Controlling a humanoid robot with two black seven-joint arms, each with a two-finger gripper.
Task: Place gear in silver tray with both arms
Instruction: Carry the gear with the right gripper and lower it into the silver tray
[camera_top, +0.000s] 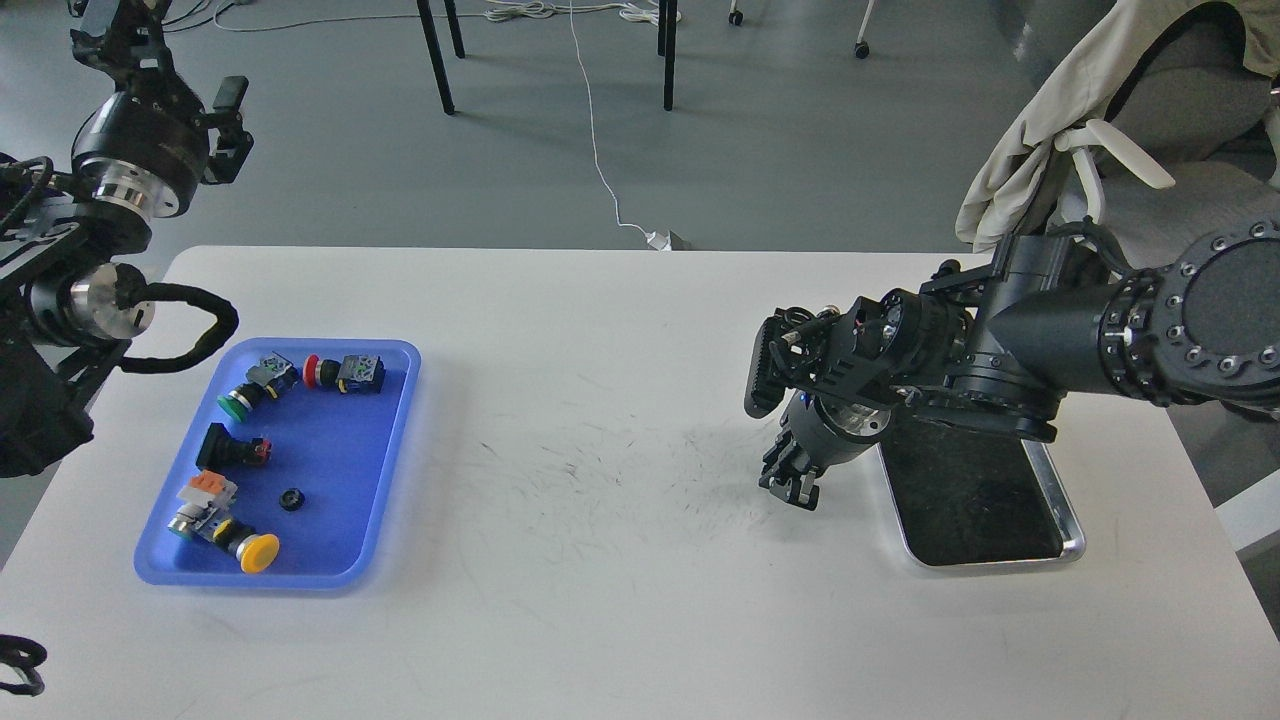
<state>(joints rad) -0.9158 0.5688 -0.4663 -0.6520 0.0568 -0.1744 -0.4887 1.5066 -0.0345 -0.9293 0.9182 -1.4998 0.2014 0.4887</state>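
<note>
The gear (291, 499), small, black and round, lies in the blue tray (390, 460) at the left of the table. At the right stands the silver tray (1072, 541), its dark bottom bare where it shows and its far end hidden under my right arm. My right gripper (793, 487) points down just off the silver tray's left edge, close above the tabletop, nothing seen in it. Its fingers look dark and merged. My left gripper (112, 25) is raised beyond the table's far left corner, partly cut off by the top edge.
The blue tray also holds several push-button switches: green (236, 402), red (312, 372) and yellow (259, 553). Beyond the table are chair legs (436, 55), a white cable (600, 170) on the floor, and a chair draped with cloth (1050, 140) at the far right.
</note>
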